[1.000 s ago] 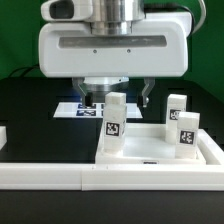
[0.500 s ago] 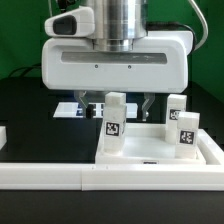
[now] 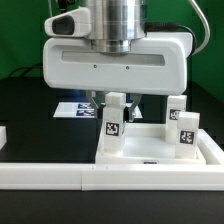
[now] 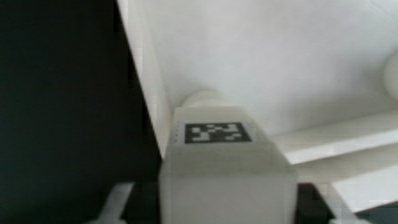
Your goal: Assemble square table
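The tool (image 3: pixel 116 100) is narrowing its fingers, spread wide a second ago, onto the top of an upright leg (image 3: pixel 113 128) standing in the square table (image 3: pixel 150 150) slab on your worktop; you are likely about to screw that leg home.

The arm is seen pointed straight down, its broad white wrist housing held level above the bench. The gripper (image 3: pixel 117 100) is lowered around an upright leg (image 3: pixel 113 125), dark fingers (image 3: pixel 99 100) drawn in against its top on either side.
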`<state>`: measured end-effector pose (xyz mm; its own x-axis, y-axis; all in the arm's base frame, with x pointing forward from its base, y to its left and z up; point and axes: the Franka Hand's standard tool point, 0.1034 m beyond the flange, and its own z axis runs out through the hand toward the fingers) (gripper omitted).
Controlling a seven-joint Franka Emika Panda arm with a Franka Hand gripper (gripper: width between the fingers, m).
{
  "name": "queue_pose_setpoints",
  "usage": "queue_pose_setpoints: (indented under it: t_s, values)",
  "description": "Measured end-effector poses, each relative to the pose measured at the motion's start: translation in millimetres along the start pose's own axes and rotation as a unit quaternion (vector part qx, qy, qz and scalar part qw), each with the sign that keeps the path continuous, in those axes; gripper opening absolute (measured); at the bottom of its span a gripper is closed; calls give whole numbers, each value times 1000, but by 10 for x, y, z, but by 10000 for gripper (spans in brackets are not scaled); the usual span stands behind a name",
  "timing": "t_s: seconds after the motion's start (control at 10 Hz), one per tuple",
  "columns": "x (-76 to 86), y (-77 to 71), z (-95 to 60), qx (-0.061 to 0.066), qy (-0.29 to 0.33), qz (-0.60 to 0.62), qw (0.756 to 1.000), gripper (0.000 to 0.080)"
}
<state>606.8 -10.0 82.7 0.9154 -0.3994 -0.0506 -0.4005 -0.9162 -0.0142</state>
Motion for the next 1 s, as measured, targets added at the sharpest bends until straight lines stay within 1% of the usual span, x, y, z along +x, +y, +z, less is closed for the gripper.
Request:
queue_pose_setpoints:
  t_s: [0.3,0.4,0.5,0.7,0.8,0.9,1.0]
  values:
    - [9,4,11,1,3,103,995,289]
    - [59,14,8,8,21,152,988,289]
    - [66,-2,9,12,27,203,979,289]
    - [77,-45,10,20,31,302,953,290]
    - [66,-86,15,28,26,381,924,290]
    - [69,-127,21,39,22,441,896,290]
    - [69,-147,22,44,19,481,875,290]
